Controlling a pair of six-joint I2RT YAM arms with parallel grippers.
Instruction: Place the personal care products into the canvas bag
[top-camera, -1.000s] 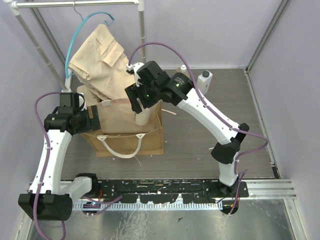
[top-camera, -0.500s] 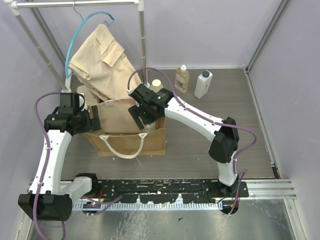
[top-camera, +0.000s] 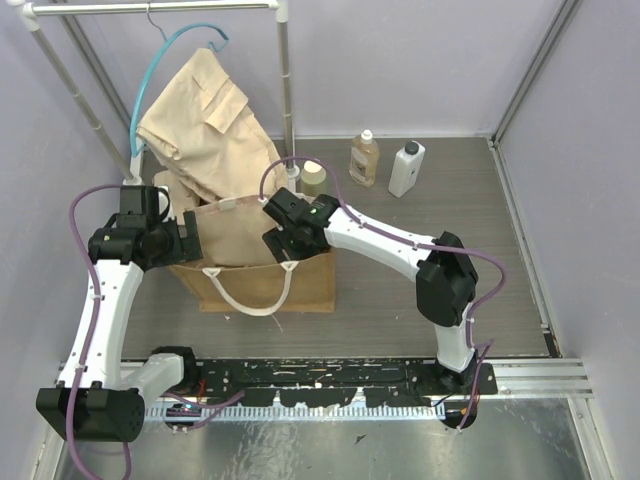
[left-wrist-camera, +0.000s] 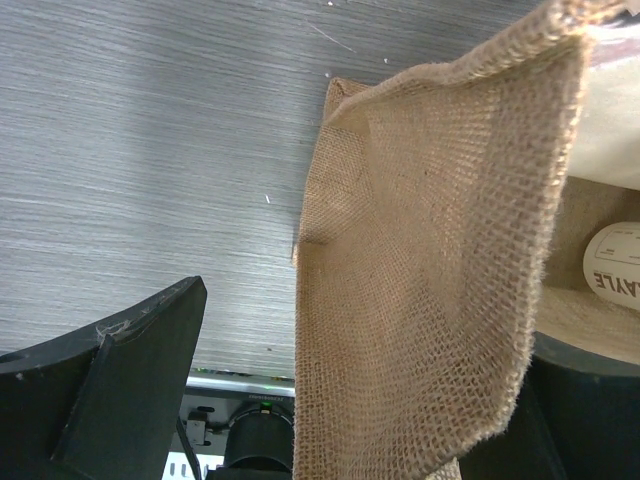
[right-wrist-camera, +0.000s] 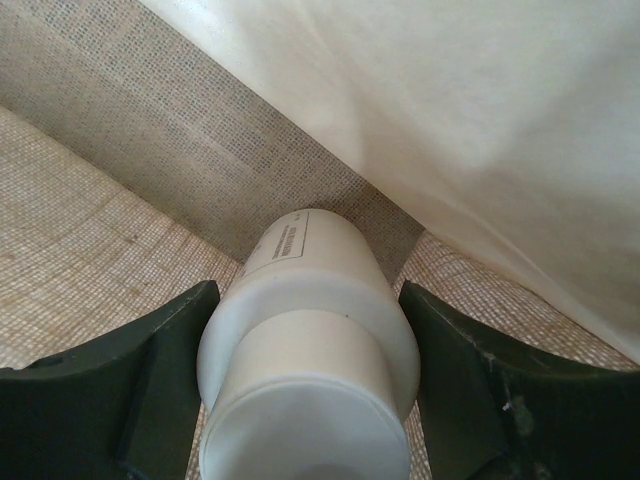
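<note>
Canvas bag (top-camera: 305, 285) stands on the grey wood-grain counter (top-camera: 470, 250), enclosed by lilac walls (top-camera: 420, 60). An amber bottle (top-camera: 364, 160), flat white bottle (top-camera: 406, 168) and cream bottle (top-camera: 314, 178) stand behind it. Right end effector (top-camera: 287, 238) reaches inside the bag.

Left wrist: left end effector (left-wrist-camera: 370, 400) released, burlap wall hanging between its fingers.

Right wrist: right end effector clenched on a pale bottle (right-wrist-camera: 305, 330) inside the bag.

A beige garment (top-camera: 200, 115) hangs from a teal hanger (top-camera: 185, 33) on a white rail (top-camera: 150, 8) above the grey table (top-camera: 400, 300).
</note>
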